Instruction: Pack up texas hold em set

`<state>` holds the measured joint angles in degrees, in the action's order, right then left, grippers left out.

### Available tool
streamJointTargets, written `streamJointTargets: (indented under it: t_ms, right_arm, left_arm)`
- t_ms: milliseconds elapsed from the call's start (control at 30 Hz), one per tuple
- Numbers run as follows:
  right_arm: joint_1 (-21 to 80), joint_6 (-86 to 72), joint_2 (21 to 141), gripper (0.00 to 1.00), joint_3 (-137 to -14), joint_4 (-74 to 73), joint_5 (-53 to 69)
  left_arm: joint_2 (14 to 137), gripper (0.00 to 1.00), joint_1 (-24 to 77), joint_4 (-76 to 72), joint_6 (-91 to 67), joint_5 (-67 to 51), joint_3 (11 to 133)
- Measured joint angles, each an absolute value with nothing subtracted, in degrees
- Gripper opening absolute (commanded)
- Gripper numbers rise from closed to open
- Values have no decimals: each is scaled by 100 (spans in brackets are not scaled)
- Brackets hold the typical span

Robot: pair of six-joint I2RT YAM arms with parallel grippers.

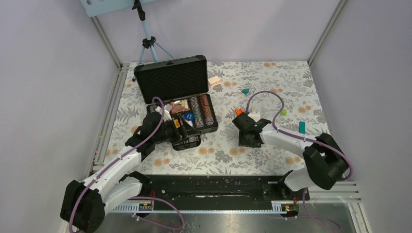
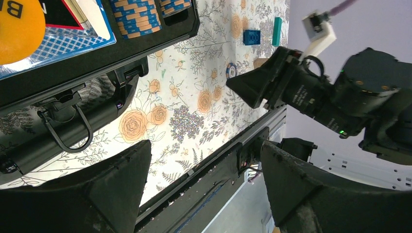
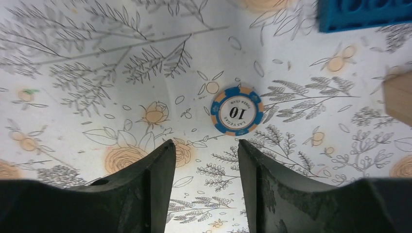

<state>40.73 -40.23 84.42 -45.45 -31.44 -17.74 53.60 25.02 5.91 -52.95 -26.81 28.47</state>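
**Table** (image 1: 233, 160): floral cloth, grey walls on three sides.

**Briefcase** (image 1: 170, 80): black, far-left part of the cloth. Open, lid upright at the back with foam lining showing, tray towards the arms.

**Left gripper** (image 2: 204, 150): at the near edge of the case, by its handle. Fingers spread wide, nothing between them (only cloth and the table's front rail visible through the gap).

**Right gripper** (image 3: 205, 145): low over the cloth, right of the case and well apart from it. Fingers parted about halfway, holding nothing.

**Chip rows** (image 2: 136, 17): striped blue and orange, on edge in the tray's right-hand compartments.

**Card deck** (image 2: 63, 41): blue patterned back, in the tray left of the chip rows.

**Orange disc** (image 2: 17, 29): round, black lettering, lying on the card deck.

**Blue brick** (image 3: 364, 12): on the cloth beyond the right gripper.

**Teal block** (image 1: 302, 127): near the right edge of the cloth, beside the right arm.

**Wooden block** (image 1: 214, 81): just right of the lid.

**Loose chip** (image 3: 237, 110): blue and orange, marked 10, flat on the cloth just past the right fingertips, untouched, outside the case.
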Motion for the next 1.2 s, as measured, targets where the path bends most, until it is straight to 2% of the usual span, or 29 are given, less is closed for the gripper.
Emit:
streamJointTargets:
  t_ms: [200,467,733,1200]
  right_arm:
    - [3970,-4034,7985,55,-4847,-3153,-2370]
    - [3153,-4021,8506,52,-5019,-3006,-2460]
    - [3148,-4158,8637,51,-4510,-2882,-2381]
    - [3148,-4331,8643,51,-4318,-2268,-2115]
  left_arm:
    - [5242,82,2502,637,-5290,-2681,2847]
    - [5157,82,2502,722,-5262,-2679,2847]
    - [5151,82,2502,751,-5231,-2681,2847]
    - [5229,82,2502,746,-5155,-2709,2847]
